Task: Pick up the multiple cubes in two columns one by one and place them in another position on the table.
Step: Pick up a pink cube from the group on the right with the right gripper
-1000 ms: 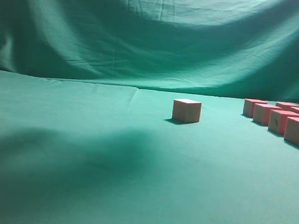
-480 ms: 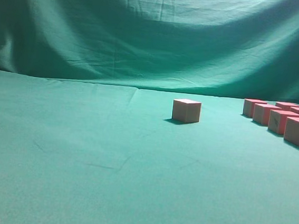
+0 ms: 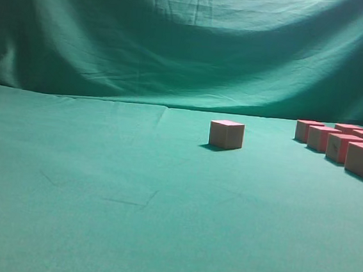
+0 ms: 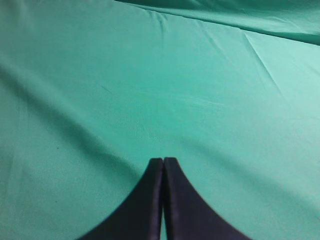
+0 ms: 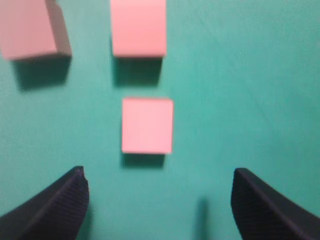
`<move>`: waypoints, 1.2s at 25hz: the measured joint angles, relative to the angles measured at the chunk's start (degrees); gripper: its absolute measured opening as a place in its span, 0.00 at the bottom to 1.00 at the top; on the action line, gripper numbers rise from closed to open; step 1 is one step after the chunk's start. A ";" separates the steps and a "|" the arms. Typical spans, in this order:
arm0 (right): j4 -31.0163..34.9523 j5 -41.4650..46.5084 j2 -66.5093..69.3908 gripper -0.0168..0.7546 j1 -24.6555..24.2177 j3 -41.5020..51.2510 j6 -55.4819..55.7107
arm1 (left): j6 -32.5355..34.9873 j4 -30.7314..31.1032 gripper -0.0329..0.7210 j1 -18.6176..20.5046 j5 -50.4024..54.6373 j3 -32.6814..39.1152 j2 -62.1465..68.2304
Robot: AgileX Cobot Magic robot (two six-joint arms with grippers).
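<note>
One cube [image 3: 226, 134] stands alone near the middle of the table [image 3: 131, 189]. Several more cubes [image 3: 341, 146] stand in two columns at the right edge. No arm shows in the exterior view. In the right wrist view my right gripper [image 5: 159, 200] is open and empty, high above the cloth, with one cube [image 5: 147, 125] just ahead of the fingertips, another [image 5: 138, 27] beyond it and a third [image 5: 32, 30] to the upper left. In the left wrist view my left gripper [image 4: 163, 162] is shut and empty over bare cloth.
The draped green backdrop [image 3: 190, 40] rises behind the table. The cloth [image 4: 150, 75] has shallow wrinkles on its surface.
A dark shadow that lay over the left front of the table one second ago is gone. The cubes have not moved.
</note>
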 joint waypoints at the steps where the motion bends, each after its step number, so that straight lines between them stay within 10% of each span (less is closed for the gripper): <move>1: 0.00 -1.52 0.00 0.77 0.00 0.25 0.00 | 0.00 0.00 0.04 0.00 0.00 0.00 0.00; 17: -0.70 -10.37 9.48 0.77 -0.09 0.33 0.10 | 0.00 0.00 0.04 0.00 0.00 0.00 0.00; 24: -0.70 -10.19 9.77 0.36 -0.09 0.33 0.10 | 0.00 0.00 0.04 0.00 0.00 0.00 0.00; 30: 0.04 -7.46 9.52 0.37 -0.09 -0.21 0.10 | 0.00 0.00 0.04 0.00 0.00 0.00 0.00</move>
